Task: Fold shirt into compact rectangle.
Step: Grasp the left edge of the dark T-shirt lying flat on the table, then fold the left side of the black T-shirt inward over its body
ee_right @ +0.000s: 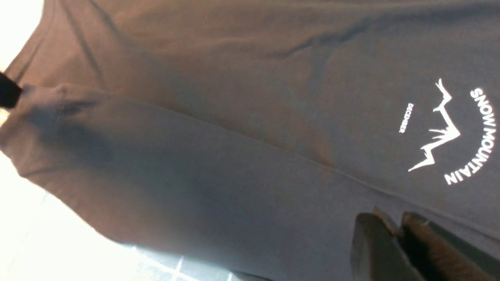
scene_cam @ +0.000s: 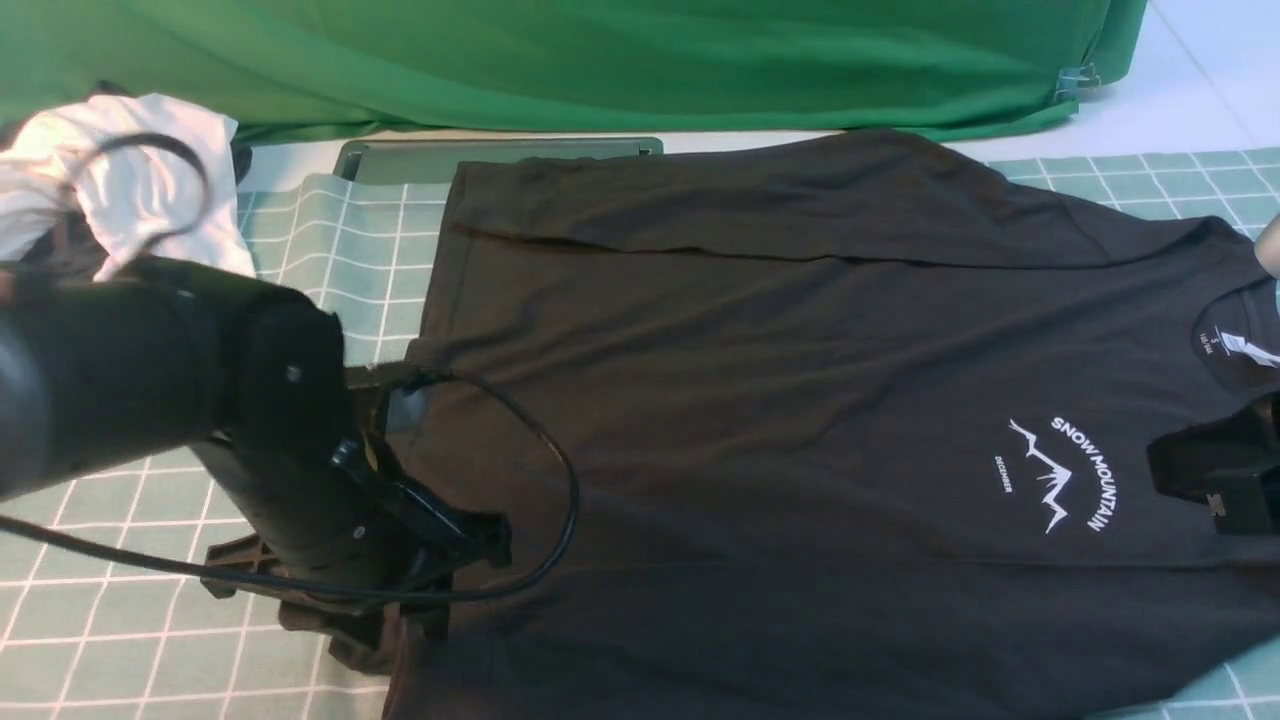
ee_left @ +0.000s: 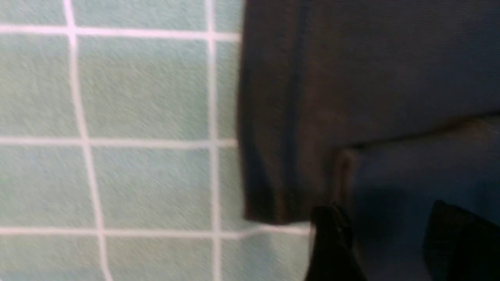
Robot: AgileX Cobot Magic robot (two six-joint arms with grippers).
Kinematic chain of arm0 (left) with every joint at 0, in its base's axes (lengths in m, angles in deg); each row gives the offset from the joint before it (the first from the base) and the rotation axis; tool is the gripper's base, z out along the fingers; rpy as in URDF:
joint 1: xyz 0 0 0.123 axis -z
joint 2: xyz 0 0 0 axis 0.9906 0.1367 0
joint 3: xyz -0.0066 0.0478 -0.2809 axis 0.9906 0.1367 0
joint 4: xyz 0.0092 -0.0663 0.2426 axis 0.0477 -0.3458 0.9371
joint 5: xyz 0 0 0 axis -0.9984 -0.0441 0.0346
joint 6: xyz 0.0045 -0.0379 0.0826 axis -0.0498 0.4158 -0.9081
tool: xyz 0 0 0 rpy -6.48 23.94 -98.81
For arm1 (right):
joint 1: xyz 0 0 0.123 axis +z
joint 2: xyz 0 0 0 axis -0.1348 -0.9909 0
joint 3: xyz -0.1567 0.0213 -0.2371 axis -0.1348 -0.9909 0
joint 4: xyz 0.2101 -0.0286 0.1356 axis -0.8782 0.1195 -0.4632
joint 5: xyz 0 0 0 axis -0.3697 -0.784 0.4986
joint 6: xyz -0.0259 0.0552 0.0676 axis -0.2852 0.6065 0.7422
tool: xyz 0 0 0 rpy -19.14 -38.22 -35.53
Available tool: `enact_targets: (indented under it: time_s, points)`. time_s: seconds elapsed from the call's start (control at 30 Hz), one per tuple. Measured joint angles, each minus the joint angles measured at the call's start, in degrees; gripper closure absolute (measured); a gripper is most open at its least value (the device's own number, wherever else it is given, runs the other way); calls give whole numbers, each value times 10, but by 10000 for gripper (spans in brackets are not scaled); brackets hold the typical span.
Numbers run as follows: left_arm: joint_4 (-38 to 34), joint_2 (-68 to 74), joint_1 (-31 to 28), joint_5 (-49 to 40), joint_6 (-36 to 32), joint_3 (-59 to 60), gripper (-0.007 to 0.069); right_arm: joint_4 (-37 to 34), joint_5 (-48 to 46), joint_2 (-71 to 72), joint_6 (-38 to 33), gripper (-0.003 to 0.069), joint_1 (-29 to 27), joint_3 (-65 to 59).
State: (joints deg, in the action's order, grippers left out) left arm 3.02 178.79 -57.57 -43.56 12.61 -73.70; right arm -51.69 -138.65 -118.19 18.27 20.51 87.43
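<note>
Gridded mint mat (scene_cam: 100,640) under matte black shirt (scene_cam: 750,400), softly creased

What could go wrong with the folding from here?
The cable loops over the shirt and might snag or drag the cloth. At the hem corner by the left gripper, the layers look misaligned, so the next fold may come out crooked.
</note>
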Motion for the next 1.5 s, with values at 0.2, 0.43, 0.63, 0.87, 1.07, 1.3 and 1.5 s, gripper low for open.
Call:
enact_targets:
  time_s: [0.2,0.43,0.63,0.87,1.07,1.3,1.5]
  points:
    - [19,42,0,42,0,0,206,0,3,0,-1,531,0,0]
    - [13,47,0,59,-4,0,194,0,3,0,-3,513,1,0]
    - [-21,47,0,87,-14,0,237,0,3,0,-4,503,1,0]
    - [-53,47,0,75,-44,-1,432,0,3,0,-4,498,1,0]
    - [-50,47,0,61,-45,-3,597,0,3,0,-4,487,1,0]
    - [-44,17,0,21,-46,-40,605,0,3,0,-4,473,1,0]
    - [-30,-16,0,-20,-41,-120,605,0,3,0,-4,461,1,0]
